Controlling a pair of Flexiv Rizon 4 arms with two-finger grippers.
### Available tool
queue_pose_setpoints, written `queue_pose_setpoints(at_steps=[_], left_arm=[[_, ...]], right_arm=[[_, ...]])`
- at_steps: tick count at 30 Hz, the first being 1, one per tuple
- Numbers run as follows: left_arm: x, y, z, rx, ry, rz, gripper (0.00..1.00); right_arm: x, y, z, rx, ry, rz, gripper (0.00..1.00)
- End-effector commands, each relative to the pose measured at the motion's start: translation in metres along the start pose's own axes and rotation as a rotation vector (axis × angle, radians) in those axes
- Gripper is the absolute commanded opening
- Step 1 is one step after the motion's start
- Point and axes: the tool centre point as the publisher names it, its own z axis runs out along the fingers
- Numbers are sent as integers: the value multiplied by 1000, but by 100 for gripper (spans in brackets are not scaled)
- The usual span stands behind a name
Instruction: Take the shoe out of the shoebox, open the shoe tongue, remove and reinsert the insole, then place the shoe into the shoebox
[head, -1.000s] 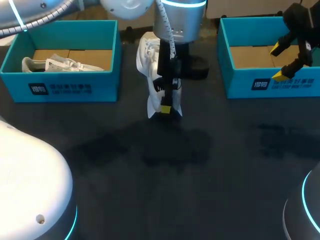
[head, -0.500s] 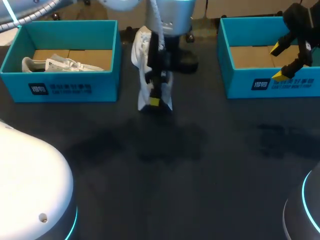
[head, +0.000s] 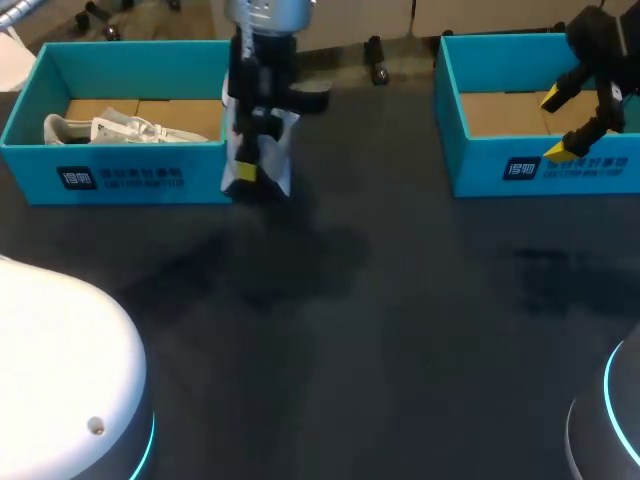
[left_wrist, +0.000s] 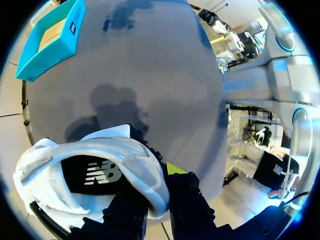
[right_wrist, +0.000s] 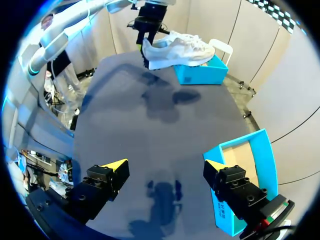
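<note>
A white sneaker (head: 262, 150) hangs above the table, just off the right wall of the left teal shoebox (head: 150, 178). My left gripper (head: 250, 172) is shut on its heel collar. In the left wrist view the shoe (left_wrist: 100, 165) shows its dark insole, and the black fingers (left_wrist: 187, 200) pinch its rim. A second white shoe (head: 120, 128) lies inside the left box. My right gripper (head: 560, 125) stands open over the front of the right teal shoebox (head: 540, 170), with nothing between its fingers. The right wrist view shows that gripper (right_wrist: 162, 167) open, the held shoe (right_wrist: 177, 50) far ahead.
The dark table (head: 380, 320) stretches between the two boxes. The right shoebox (right_wrist: 245, 170) holds only a cardboard floor. Part of my white arm base (head: 60, 380) fills the near left corner.
My left arm has carried the shoe leftward and farther back, from the table's middle to beside the left shoebox. The right arm has stayed still.
</note>
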Motion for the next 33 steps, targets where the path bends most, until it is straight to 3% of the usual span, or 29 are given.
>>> queue_pose_setpoints(at_steps=[1,7,17,27,33], left_arm=[[-1,27,-6,0,-5,24,0],[-10,57,-7,22,10,67,0],[-24,116,-3,-6,0,68,0],[-37,179,-5,5,-10,-1,0],[-43,204,-1,7,-15,-66,0]], right_arm=[[-1,1,1,3,2,1,100],[-1,1,1,3,2,1,100],[-1,1,1,3,2,1,100],[-1,1,1,3,2,1,100],[-1,1,1,3,2,1,100]])
